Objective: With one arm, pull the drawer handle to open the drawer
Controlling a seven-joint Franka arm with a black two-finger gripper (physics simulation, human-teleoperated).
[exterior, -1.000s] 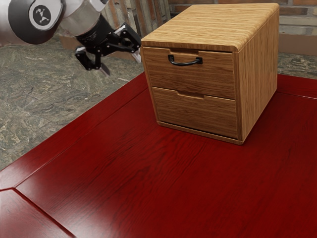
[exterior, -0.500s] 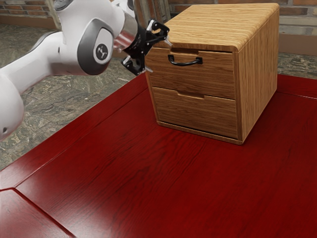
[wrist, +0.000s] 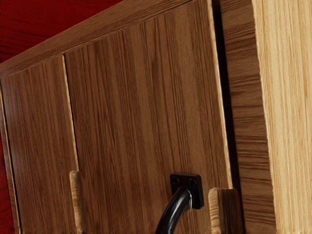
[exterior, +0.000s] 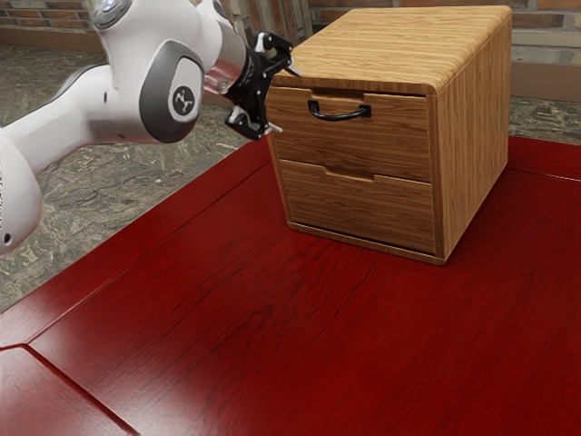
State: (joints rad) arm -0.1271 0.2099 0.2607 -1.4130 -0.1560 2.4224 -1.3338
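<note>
A wooden two-drawer cabinet point(exterior: 399, 54) stands on the red table point(exterior: 272, 345). Its top drawer point(exterior: 363, 136) carries a black bow handle point(exterior: 339, 113) and sits flush with the front. My gripper point(exterior: 278, 96) is open at the cabinet's front corner, toward the exterior view's left of the handle and apart from it. Nothing lies between its fingers. In the wrist view the top drawer's front point(wrist: 146, 122) is close ahead, with one end of the black handle point(wrist: 183, 197) showing. The lower drawer point(exterior: 359, 204) is shut.
Broad red tabletop lies in front of the cabinet. A grey stone floor point(exterior: 82, 173) runs along the exterior view's left, and a brick wall point(exterior: 545, 18) stands behind.
My arm has swung in from the exterior view's left to the cabinet's front corner, and in the last half second the hand dropped slightly. The drawers have not moved.
</note>
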